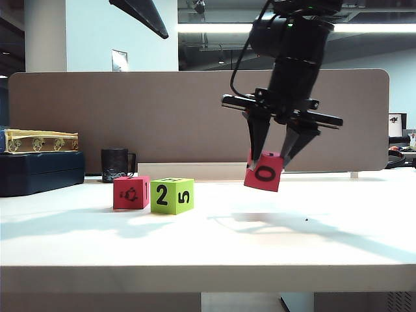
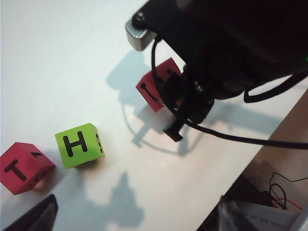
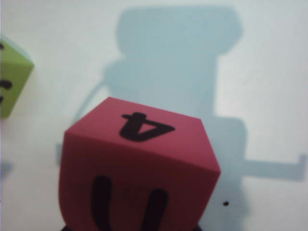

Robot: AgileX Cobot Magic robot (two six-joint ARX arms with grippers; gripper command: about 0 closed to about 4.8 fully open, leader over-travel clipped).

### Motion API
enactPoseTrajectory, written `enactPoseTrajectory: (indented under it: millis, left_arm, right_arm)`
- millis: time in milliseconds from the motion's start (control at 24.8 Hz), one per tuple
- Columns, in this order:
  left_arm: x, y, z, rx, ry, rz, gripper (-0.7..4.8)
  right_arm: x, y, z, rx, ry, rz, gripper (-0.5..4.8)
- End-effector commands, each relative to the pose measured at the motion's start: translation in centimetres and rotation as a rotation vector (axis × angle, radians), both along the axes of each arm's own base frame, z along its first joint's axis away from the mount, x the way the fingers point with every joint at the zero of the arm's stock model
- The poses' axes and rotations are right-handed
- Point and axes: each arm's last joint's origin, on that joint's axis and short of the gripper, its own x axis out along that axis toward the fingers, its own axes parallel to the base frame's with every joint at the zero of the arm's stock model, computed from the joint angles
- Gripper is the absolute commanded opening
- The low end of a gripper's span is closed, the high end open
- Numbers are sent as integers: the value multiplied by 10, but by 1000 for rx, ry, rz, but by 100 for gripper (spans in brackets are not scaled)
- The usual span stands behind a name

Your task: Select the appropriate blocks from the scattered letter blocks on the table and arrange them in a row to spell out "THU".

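A red letter block [image 1: 264, 171] hangs tilted just above the white table [image 1: 292, 247], right of the middle, with my right gripper [image 1: 270, 158] shut on it from above. In the right wrist view this red block [image 3: 137, 168] shows a U and a 4. On the left of the table stand a second red block [image 1: 130, 192] and a lime green block [image 1: 171, 195], side by side with a small gap between them. From above, the red one reads T [image 2: 24, 167] and the green one reads H [image 2: 79, 144]. My left gripper [image 2: 137, 219] hovers high over them, open and holding nothing.
A black mug [image 1: 117, 164] stands behind the two blocks, in front of the brown-grey divider panel [image 1: 195, 110]. A dark case with a yellow box on top [image 1: 39, 162] sits at the far left. The table's front edge [image 1: 208, 276] is near the camera.
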Motion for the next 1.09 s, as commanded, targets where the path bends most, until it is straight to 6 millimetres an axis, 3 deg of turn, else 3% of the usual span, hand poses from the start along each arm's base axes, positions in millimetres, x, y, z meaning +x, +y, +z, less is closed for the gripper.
enactPoseTrajectory:
  millis: [40, 242, 564, 887, 927, 1048, 1088]
  left_arm:
    - [-1, 0, 3, -6, -13, -5, 425]
    - [0, 1, 2, 28, -36, 18, 425]
    - [0, 1, 2, 43, -47, 23, 425]
    - [-1, 2, 2, 48, -37, 22, 425]
    - [-1, 2, 2, 48, -37, 22, 425]
    - [-1, 2, 1, 50, -34, 22, 425]
    - [-1, 2, 1, 50, -34, 22, 425]
  right_arm:
    - [7, 4, 4, -17, 6, 4, -6]
    - [23, 14, 1, -47, 52, 28, -5]
    - [24, 32, 5, 14, -6, 111, -5]
    - [25, 33, 5, 22, -17, 111, 3]
    - [25, 33, 5, 23, -17, 111, 16]
    - [24, 33, 5, 20, -9, 108, 162]
    - [24, 33, 5, 20, -7, 108, 182]
